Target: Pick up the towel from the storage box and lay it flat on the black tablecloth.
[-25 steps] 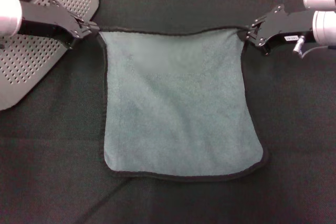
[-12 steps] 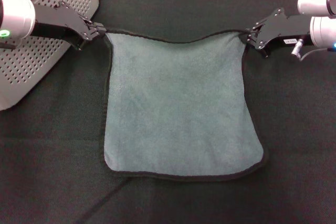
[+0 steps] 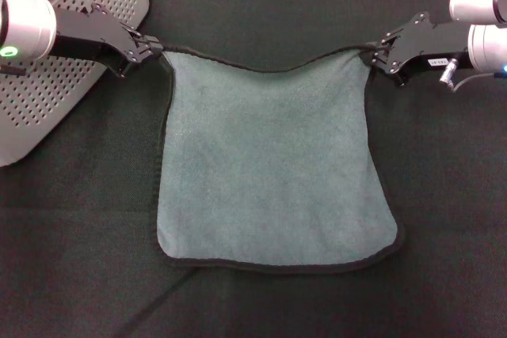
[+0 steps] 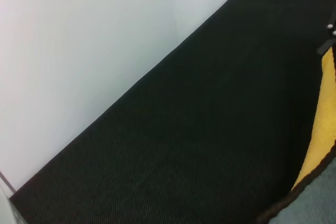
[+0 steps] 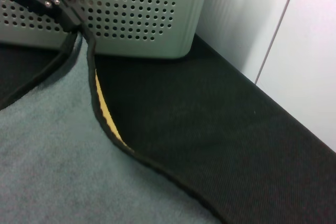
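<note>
Black tablecloth [image 3: 444, 219] covers the whole work surface, faint creases; a pale wall runs behind it. Storage box [image 3: 71, 61] sits far-left on the cloth. Towel [image 3: 273, 172] lies spread mid-cloth, far edge sagging between the arms. I see the left gripper [image 3: 152, 47] pinching the far-left corner and the right gripper [image 3: 372, 55] pinching the far-right corner. Only the wrist views show the towel's yellow underside [image 5: 107, 119] along the raised edge.
</note>
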Motion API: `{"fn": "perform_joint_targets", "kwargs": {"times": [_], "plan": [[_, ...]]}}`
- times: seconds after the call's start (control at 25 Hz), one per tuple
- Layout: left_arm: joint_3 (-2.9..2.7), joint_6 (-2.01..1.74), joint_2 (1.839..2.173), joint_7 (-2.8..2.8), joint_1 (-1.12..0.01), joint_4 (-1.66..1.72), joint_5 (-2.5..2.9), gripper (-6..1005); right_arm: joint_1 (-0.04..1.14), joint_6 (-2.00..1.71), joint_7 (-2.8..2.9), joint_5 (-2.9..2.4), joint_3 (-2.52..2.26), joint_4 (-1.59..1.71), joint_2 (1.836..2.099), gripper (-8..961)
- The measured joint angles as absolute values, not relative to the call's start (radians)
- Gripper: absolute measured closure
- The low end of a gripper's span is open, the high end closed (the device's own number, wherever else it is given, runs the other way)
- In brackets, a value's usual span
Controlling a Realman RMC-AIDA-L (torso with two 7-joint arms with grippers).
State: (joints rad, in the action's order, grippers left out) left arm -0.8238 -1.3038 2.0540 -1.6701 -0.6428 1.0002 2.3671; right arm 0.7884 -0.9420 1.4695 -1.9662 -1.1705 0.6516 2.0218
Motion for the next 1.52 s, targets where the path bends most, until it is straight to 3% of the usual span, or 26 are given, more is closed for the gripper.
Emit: {"fn": "perform_joint_targets", "kwargs": {"times": [0.2, 0.36, 0.48, 0.76, 1.04, 1.12, 1.32, 1.52], "plan": [[-0.821, -1.304, 2.054, -1.678, -0.643, 1.001, 2.367, 932, 0.787, -0.95, 1.47, -1.962, -1.17, 0.66, 2.021, 916], [-0.818, -1.304, 2.054, -1.68, -0.639, 1.014, 2.357, 806, 0.789, -0.944, 1.492, -1.965, -1.17, 0.664, 2.02, 843], [-0.816, -1.307, 2.055, -1.685, -0.635, 1.032, 2.343, 739, 0.781, -0.933, 1.51, -1.968, -1.17, 0.683, 2.019, 651], [-0.82, -1.356, 2.062, -1.699, -0.622, 1.093, 2.33, 618, 0.698, -0.934, 1.551, -1.963, -1.17, 0.806, 2.021, 501], [-0.821, -1.529, 2.076, -1.701, -0.554, 1.248, 2.171, 542, 0.525, -1.103, 1.625, -1.887, -1.142, 1.038, 2.016, 344], [-0.819, -1.618, 2.069, -1.7, -0.53, 1.277, 2.065, 541, 0.483, -1.233, 1.624, -1.83, -1.09, 1.077, 2.009, 297], [-0.82, -1.879, 2.036, -1.679, -0.501, 1.252, 1.828, 538, 0.447, -1.628, 1.598, -1.745, -0.936, 1.068, 1.996, 308], [-0.877, -2.028, 1.997, -1.57, -0.466, 1.091, 1.643, 535, 0.409, -1.866, 1.512, -1.637, -0.964, 1.012, 2.023, 307]]}}
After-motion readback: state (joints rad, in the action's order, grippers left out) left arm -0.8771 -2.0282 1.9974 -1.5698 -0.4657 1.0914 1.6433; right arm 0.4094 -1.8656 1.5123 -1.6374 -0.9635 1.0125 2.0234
